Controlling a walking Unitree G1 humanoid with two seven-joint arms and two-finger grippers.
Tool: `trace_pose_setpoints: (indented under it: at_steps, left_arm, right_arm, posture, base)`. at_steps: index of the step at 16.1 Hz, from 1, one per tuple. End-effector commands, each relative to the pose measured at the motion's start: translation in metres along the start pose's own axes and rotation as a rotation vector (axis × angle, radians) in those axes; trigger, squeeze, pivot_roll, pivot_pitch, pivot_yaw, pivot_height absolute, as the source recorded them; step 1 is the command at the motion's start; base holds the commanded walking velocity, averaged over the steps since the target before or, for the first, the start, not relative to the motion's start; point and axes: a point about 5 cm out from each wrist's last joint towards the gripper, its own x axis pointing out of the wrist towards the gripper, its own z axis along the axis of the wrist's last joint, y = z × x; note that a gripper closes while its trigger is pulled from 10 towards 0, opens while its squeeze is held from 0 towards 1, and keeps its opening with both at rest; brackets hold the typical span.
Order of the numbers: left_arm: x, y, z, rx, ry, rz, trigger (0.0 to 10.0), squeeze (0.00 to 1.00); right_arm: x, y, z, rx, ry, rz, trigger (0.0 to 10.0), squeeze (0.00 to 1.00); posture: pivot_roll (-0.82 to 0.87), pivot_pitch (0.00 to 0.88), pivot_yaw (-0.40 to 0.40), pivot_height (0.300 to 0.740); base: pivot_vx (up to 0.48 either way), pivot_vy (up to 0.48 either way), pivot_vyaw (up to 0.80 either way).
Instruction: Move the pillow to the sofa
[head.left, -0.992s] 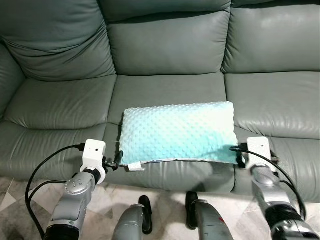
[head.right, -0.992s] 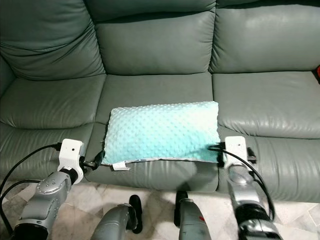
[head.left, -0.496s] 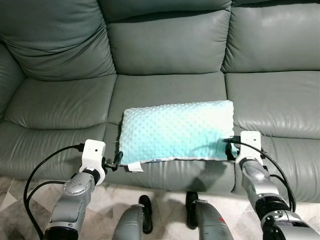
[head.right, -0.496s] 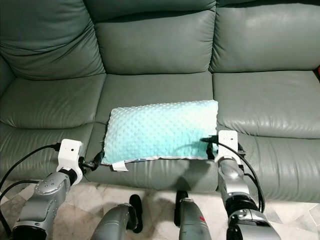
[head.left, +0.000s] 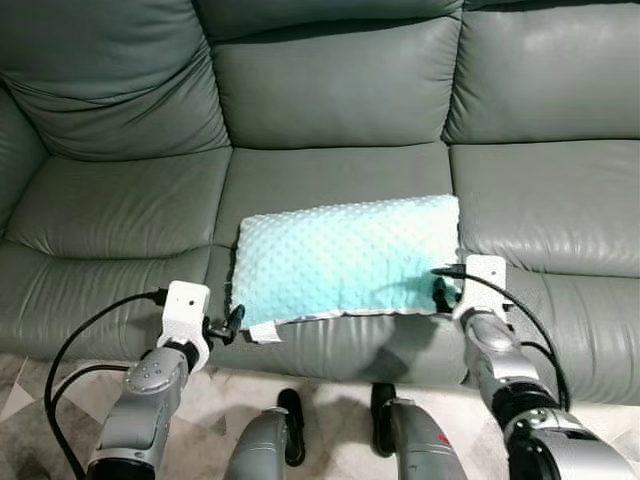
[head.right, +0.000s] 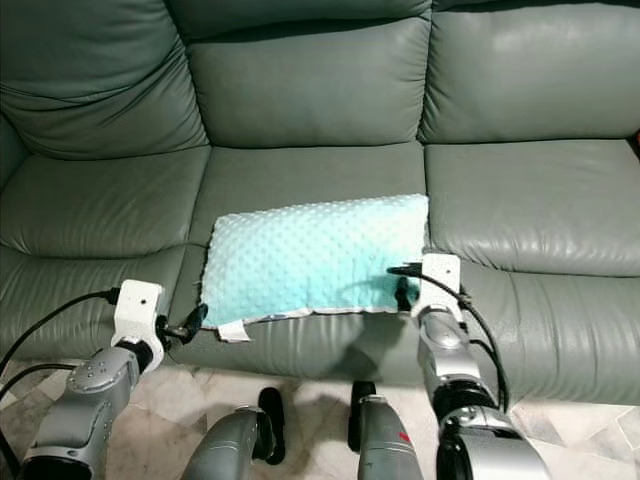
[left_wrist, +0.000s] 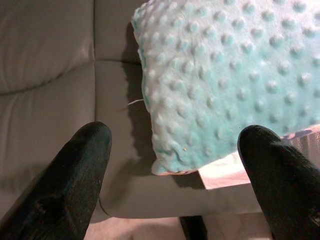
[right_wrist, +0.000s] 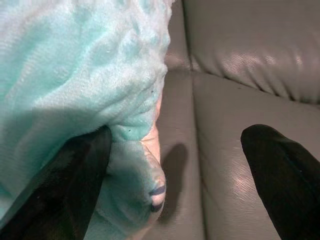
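A mint-green dotted pillow (head.left: 345, 260) lies flat on the middle seat of the grey leather sofa (head.left: 330, 180), its front edge near the seat's front. My left gripper (head.left: 230, 325) is open just off the pillow's front left corner. In the left wrist view that corner (left_wrist: 170, 160) sits ahead between the spread fingers (left_wrist: 85, 165), apart from them. At the pillow's front right corner my right gripper (head.left: 440, 293) is also open. In the right wrist view one finger (right_wrist: 75, 170) presses against the pillow's end (right_wrist: 100, 100), and the other is over bare leather.
The sofa's back cushions (head.left: 340, 90) rise behind the pillow, with bare seats to the left (head.left: 120, 205) and right (head.left: 550, 200). Pale marble floor (head.left: 330, 385) and my two legs (head.left: 265, 445) lie below the seat's front edge.
My right gripper has moved left and forward against the pillow's right end, and the pillow has slid slightly left and further onto the seat. The left arm has hardly moved.
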Motion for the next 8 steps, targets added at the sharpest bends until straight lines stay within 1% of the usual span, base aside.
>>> trace_pose_setpoints:
  at_steps: [1, 5, 7, 8]
  left_arm:
    - [-0.0070, 0.0083, -0.0105, 0.008, 0.041, 0.034, 10.0, 0.00]
    - [-0.0075, 0.0075, -0.0112, 0.010, 0.043, 0.034, 10.0, 0.00]
    - [-0.0074, 0.0067, -0.0116, 0.011, 0.045, 0.034, 10.0, 0.00]
    - [-0.0073, 0.0067, -0.0116, 0.011, 0.044, 0.034, 10.0, 0.00]
  right_arm:
    - [-0.0033, 0.0073, -0.0127, 0.011, 0.045, 0.029, 10.0, 0.00]
    - [-0.0033, 0.0126, -0.0124, 0.020, 0.047, 0.044, 10.0, 0.00]
    - [-0.0046, 0.0129, -0.0163, 0.013, 0.056, 0.050, 10.0, 0.00]
    - [-0.0058, 0.0105, -0.0204, -0.013, 0.069, 0.043, 10.0, 0.00]
  posture:
    - [0.10, 0.436, 0.156, 0.740]
    - [0.10, 0.437, 0.156, 0.740]
    - [0.10, 0.435, 0.155, 0.740]
    - [0.10, 0.432, 0.153, 0.740]
  base:
    - [0.000, 0.000, 0.00]
    - [0.000, 0.000, 0.00]
    - [0.000, 0.000, 0.00]
    - [0.000, 0.000, 0.00]
